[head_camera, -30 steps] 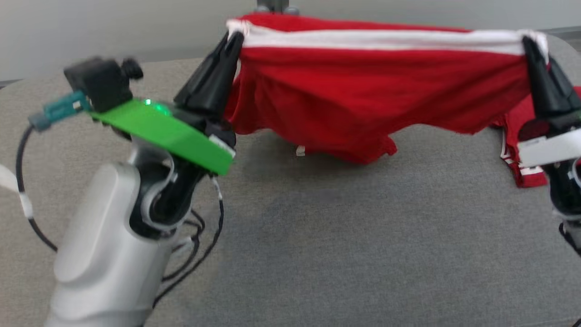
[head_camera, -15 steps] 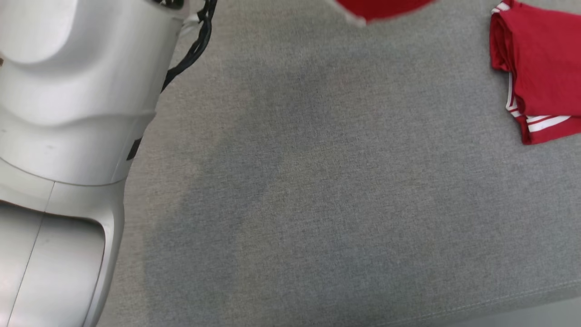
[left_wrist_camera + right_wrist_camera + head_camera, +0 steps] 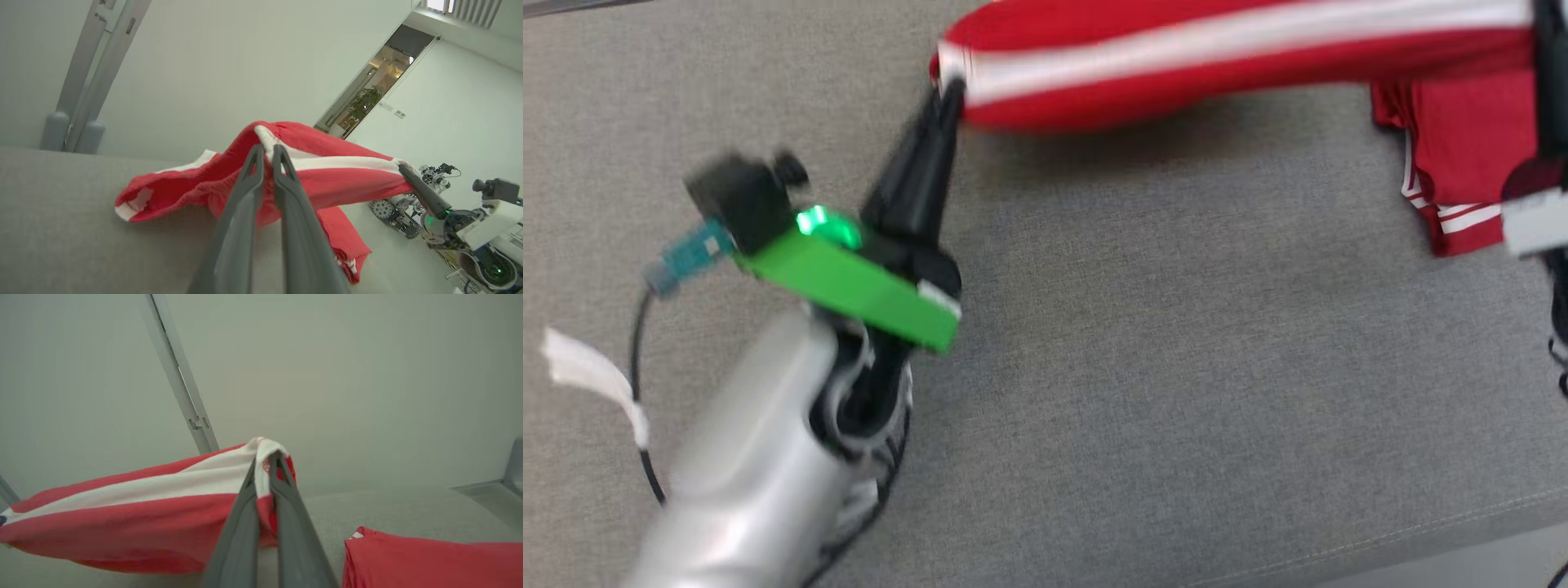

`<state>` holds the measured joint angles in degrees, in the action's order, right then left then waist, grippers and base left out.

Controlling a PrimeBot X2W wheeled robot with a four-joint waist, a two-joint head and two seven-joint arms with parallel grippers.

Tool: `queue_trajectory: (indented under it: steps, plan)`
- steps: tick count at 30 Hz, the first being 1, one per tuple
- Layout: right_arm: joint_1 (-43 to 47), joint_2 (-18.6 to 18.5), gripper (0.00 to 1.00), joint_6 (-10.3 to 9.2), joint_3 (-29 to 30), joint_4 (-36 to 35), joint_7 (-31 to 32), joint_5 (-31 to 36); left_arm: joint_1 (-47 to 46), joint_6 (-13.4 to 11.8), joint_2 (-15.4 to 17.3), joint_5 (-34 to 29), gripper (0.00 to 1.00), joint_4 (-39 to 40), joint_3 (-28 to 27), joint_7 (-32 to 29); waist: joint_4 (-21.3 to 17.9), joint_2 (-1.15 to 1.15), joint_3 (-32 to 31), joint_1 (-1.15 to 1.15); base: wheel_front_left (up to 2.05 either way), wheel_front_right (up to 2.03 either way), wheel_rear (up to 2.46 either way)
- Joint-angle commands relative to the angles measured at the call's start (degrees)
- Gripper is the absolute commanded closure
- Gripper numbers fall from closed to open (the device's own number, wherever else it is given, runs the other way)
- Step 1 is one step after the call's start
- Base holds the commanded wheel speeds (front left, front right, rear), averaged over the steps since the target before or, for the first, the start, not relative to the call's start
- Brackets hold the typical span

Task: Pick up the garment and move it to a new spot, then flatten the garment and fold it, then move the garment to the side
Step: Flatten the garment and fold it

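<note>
- Grey upholstered surface (image 3: pixel 1135 367), head view: red garment (image 3: pixel 1217 73) hangs stretched off the left gripper (image 3: pixel 949 88), clear of the cushion.
- Left wrist view: fingers (image 3: pixel 245 196) pinch its white-striped corner.
- Right wrist view: right gripper (image 3: pixel 267 457) clamps the opposite corner; flattening, folding and setting aside appear still to do.

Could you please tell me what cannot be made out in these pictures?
- Held garment: blurred by motion in head view, top edge cuts it.
- Right claw: head view's right edge cuts it off.
- Left claw: its fingers hide the cloth they pinch, left wrist view.
- Folded red garment: right arm covers part, head view.
</note>
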<state>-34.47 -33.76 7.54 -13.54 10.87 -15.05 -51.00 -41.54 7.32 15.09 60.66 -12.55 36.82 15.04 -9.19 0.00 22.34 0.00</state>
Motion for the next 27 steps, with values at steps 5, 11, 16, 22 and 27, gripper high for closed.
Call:
queue_trajectory:
  steps: [5, 11, 16, 22, 27]
  plan:
    - [18.7, -1.0, 1.00, -0.14, 0.4, -2.3, -0.1, -5.2, 19.9, 0.2, 2.4, 3.7, 1.00, 3.1, 2.0, 0.2, 1.6, 0.00, -7.8, 0.00, 0.00, 0.00, 0.00]
    - [33.7, -2.2, 1.00, -0.14, 0.4, -7.7, -0.2, -9.1, 35.0, 0.2, 2.6, 2.3, 1.00, 7.4, 1.0, 0.2, 3.0, 0.00, -12.7, 0.00, 0.00, 0.00, 0.00]
    - [41.8, -4.5, 1.00, -0.13, 1.1, -12.6, -0.2, -10.4, 42.9, -1.5, 4.1, -0.2, 1.00, 11.9, 1.5, 0.2, 4.6, 0.00, -14.2, 0.00, 0.00, 0.00, 0.00]
    - [47.3, -7.5, 1.00, -0.14, 3.3, -16.6, -0.2, -10.6, 46.1, -4.7, 5.0, 0.4, 1.00, 18.0, 2.0, -1.3, 6.9, 0.00, -14.2, 0.00, 0.00, 0.00, 0.00]
    - [44.4, -9.9, 1.00, -0.13, 2.8, -14.8, 2.3, -12.6, 41.5, -6.6, 1.2, 3.7, 1.00, 18.4, 1.9, -4.8, 9.3, 0.00, -12.8, 0.00, 0.00, 0.00, 0.00]
